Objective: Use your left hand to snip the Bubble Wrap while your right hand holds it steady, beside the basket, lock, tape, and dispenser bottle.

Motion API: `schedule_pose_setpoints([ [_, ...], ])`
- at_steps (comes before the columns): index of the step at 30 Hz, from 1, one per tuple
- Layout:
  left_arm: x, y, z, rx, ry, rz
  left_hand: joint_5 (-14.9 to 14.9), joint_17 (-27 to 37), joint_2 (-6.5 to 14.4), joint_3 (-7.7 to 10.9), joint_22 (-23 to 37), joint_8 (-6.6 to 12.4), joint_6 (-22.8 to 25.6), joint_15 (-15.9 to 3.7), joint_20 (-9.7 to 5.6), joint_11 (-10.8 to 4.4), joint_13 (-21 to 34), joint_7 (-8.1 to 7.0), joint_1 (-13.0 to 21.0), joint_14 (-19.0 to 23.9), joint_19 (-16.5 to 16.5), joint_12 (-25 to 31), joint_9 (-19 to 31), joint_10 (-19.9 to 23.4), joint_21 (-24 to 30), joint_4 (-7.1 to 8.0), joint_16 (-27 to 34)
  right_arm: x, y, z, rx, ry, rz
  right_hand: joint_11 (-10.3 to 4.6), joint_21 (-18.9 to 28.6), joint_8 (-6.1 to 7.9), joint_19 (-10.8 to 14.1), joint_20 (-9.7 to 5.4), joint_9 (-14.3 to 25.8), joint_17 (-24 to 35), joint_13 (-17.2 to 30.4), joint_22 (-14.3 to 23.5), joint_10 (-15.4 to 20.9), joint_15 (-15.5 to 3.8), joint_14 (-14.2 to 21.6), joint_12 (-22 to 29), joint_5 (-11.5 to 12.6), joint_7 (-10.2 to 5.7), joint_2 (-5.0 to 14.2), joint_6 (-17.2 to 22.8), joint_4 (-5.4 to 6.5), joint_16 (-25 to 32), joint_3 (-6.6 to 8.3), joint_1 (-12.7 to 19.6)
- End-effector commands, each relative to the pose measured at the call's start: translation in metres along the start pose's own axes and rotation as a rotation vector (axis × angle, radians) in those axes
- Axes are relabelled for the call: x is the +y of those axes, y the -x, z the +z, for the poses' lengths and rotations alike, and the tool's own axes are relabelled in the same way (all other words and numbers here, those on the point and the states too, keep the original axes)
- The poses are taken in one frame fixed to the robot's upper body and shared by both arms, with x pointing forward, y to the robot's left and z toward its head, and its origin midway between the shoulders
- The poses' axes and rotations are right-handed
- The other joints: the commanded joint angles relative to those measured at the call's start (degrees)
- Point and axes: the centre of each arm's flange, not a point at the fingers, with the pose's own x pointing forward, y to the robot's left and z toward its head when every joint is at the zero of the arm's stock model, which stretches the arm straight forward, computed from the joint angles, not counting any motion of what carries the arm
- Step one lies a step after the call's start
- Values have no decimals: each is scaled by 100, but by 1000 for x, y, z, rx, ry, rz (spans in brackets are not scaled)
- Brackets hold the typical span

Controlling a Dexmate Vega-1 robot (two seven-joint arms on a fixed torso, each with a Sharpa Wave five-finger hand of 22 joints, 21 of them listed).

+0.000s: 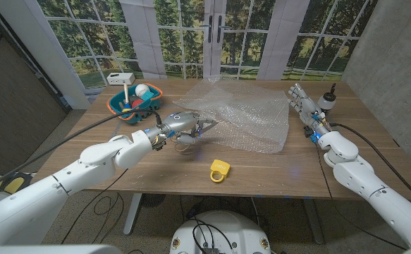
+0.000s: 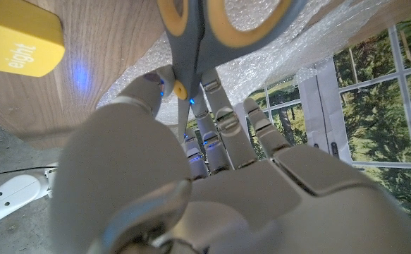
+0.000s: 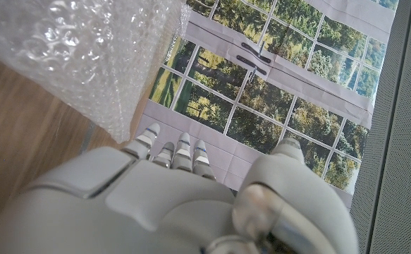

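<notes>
Basket (image 1: 136, 107) holds a white ball; left hand (image 1: 180, 127) grips scissors (image 1: 204, 128), right hand (image 1: 302, 101) spread, holding nothing.

A wooden table (image 1: 261, 173) carries a spread sheet of bubble wrap (image 1: 251, 116), a blue basket (image 1: 136, 106), a yellow lock (image 1: 220, 170) and a dispenser bottle (image 1: 326, 99).

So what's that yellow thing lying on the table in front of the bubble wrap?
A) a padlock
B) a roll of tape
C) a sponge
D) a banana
A: the yellow lock shows a body with a shackle loop, lying on bare wood apart from the bubble wrap.
</notes>
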Motion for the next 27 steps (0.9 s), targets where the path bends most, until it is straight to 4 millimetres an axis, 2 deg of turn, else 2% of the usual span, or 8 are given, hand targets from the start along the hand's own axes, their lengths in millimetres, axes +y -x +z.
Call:
schedule_pose_setpoints([
  [1,-1,-3,-2,15,89,-17,-985,-196,842,-335,-7,45,-187,-318,-267,-299,-427,128,848,-120,8,-354,44,-22,46,-19,-373,-1,0,0,4,4,0,-22,35,22,16,26,12,1,12,25,30,8,13,17,-18,0,9,29,2,56,10,-37],
  [7,0,1,-1,76,111,87,-2025,-432,904,-548,-45,318,321,-325,-570,-305,-926,104,1154,-198,275,-749,109,308,107,-22,-666,-2,0,0,3,0,-5,-36,37,22,20,27,12,2,12,25,38,3,19,18,-19,-8,9,30,3,58,12,-43],
  [8,1,2,-1,83,112,119,-2155,-499,887,-602,-50,463,656,-326,-634,-302,-1052,97,1200,-191,368,-850,139,430,131,-13,-712,-2,0,0,3,0,-5,-37,37,22,21,28,12,2,12,25,37,2,19,18,-19,-7,9,30,3,58,13,-44],
  [9,2,3,-1,93,116,147,-2281,-696,885,-772,-56,957,1687,-327,-765,-306,-1395,130,1284,-114,552,-1161,372,659,168,27,-800,-2,0,1,3,0,-5,-37,38,22,22,27,12,2,12,25,40,0,19,19,-19,-8,9,30,3,58,13,-45],
  [10,3,5,-2,96,122,167,-2284,-790,861,-868,-58,1223,2147,-328,-821,-260,-1536,119,1298,-47,649,-1279,519,827,189,33,-823,-2,0,1,2,-1,-6,-33,37,22,22,25,12,2,12,25,39,0,22,18,-19,-8,9,31,3,59,14,-45],
  [13,6,7,-1,99,131,216,-2271,-1015,856,-1039,-67,1717,2823,-330,-876,-132,-1844,224,1393,171,858,-1602,866,1074,226,40,-858,-3,0,2,-1,0,-6,-37,38,22,24,24,12,2,12,25,44,-3,20,20,-19,-7,10,29,2,58,16,-46],
  [21,9,7,-1,91,132,216,-2249,-1175,820,-1151,-73,1794,2980,-333,-1059,-42,-1992,218,1433,180,1033,-1806,885,1114,261,45,-943,-3,0,4,-4,0,-7,-33,43,22,38,10,12,1,12,25,46,-3,22,19,-19,-6,13,31,-2,58,24,-44],
  [27,11,9,-3,99,174,240,-2229,-1361,850,-1248,-22,1794,2998,-335,-1057,3,-2014,203,1540,198,1717,-1981,832,1119,571,45,-1027,-4,1,7,-12,7,-5,-31,44,22,44,13,12,1,12,25,47,-5,24,18,-19,-8,11,31,-5,58,27,-46],
])
